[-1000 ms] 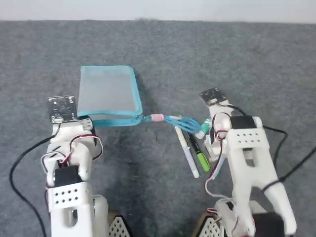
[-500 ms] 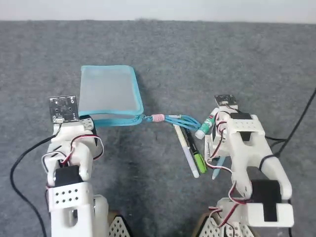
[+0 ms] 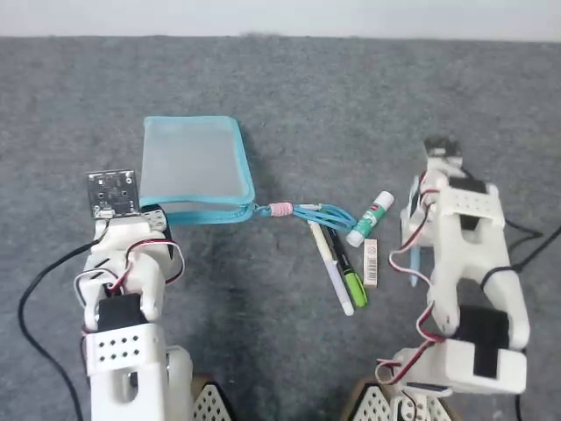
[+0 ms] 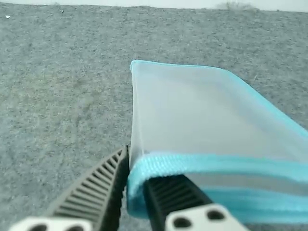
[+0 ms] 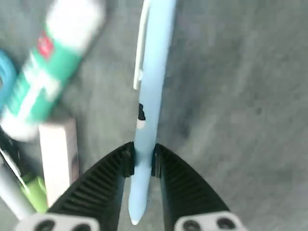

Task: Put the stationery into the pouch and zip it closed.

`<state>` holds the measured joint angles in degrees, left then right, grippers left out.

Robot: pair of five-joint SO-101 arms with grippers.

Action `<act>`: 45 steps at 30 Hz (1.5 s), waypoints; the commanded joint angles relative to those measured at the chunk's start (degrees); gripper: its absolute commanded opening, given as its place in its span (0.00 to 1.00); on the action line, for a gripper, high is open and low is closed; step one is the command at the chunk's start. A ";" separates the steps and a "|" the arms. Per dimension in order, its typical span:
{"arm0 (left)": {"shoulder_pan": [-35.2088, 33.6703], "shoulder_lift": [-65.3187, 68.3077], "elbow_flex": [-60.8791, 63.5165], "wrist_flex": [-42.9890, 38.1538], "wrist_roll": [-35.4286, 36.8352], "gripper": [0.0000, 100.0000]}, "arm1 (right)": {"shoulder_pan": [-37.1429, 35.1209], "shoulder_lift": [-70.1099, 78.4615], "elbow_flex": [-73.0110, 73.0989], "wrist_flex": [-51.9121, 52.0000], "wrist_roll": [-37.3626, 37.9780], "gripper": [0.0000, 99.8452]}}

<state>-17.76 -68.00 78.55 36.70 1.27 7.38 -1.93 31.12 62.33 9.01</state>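
Observation:
The translucent pouch (image 3: 193, 167) with a teal zipper edge lies flat at the left. My left gripper (image 4: 137, 180) is shut on the pouch's (image 4: 202, 115) near corner. A blue cord (image 3: 316, 211) with a pink bead runs from the zipper toward the stationery. A glue stick (image 3: 370, 217), an eraser (image 3: 371, 262), a white pen (image 3: 331, 267) and a green highlighter (image 3: 352, 282) lie on the mat. My right gripper (image 5: 143, 163) is shut on a light blue pen (image 5: 149, 91), just right of the glue stick (image 5: 48, 72) and eraser (image 5: 58, 149).
Grey carpet-like mat (image 3: 351, 96) covers the table, with a pale wall strip at the far edge. The highlighter's black body lies beside the white pen. The right arm (image 3: 460, 228) stands right of the pile; cables trail at both outer sides.
The right arm has drawn away to the right from the pile with the light blue pen in its gripper, uncovering the glue stick and eraser. The left arm and pouch stayed still.

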 commanded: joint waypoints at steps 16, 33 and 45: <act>0.53 -1.49 -3.38 -2.02 0.62 0.01 | -0.40 3.56 -0.18 -2.42 5.45 0.18; 4.75 -1.58 -1.71 -2.02 0.62 0.01 | -0.66 -10.95 -5.19 11.65 7.91 0.01; 11.52 -1.58 -1.54 1.67 0.70 0.01 | -27.12 -36.79 -7.30 29.49 13.80 0.01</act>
<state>-7.38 -68.00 78.55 37.76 1.27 -12.57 -29.89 27.16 90.55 25.10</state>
